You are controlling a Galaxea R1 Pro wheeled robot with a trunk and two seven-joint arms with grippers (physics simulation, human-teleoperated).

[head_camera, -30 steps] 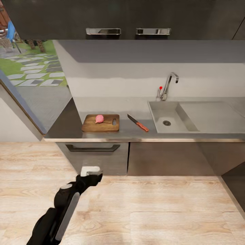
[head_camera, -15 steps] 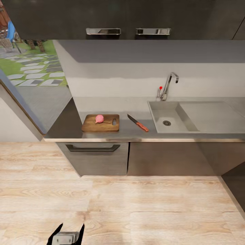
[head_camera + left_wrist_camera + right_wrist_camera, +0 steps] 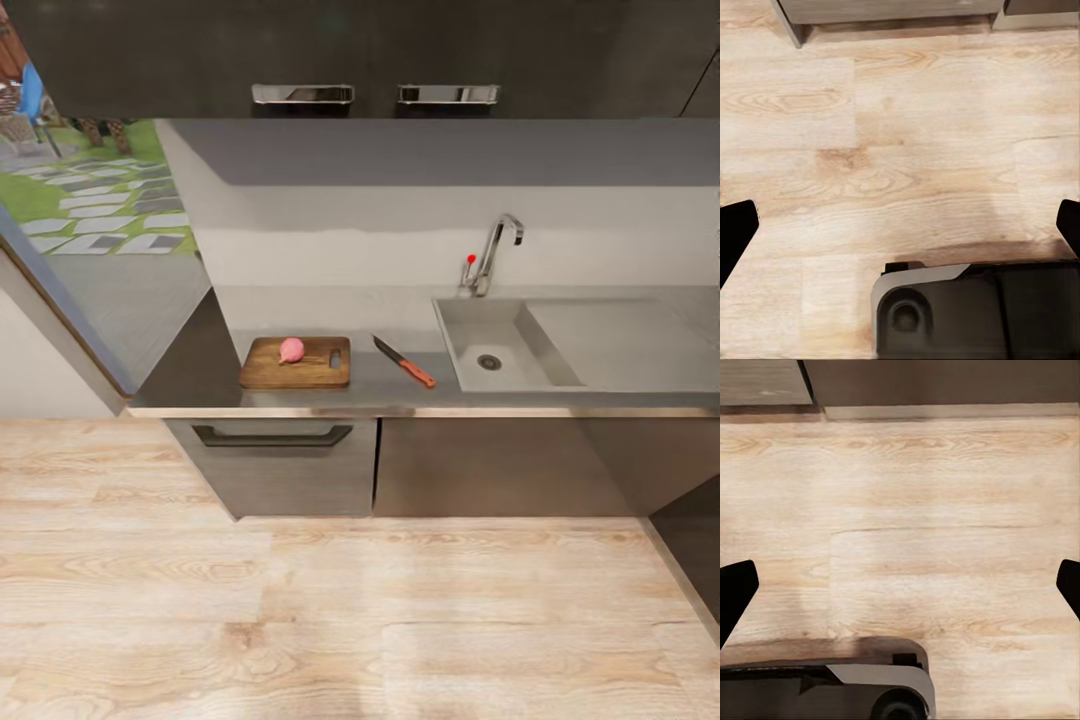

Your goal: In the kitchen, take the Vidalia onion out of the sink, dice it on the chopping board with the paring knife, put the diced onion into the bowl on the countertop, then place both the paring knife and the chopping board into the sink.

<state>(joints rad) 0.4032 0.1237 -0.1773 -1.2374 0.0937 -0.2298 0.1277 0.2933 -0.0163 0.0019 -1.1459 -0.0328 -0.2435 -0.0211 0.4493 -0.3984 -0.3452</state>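
Countertop [image 3: 400, 385] — onion [image 3: 292, 348] on chopping board [image 3: 295, 363] (knife [image 3: 404, 361] beside)

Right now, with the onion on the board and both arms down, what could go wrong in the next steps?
1. The round onion sits loose on the chopping board; a knife push could roll it off.
2. The paring knife lies flat on the countertop near the sink; a poor grasp might slide it in.
3. Both end effectors, left and right, hang open over the floor, so a long reach follows.
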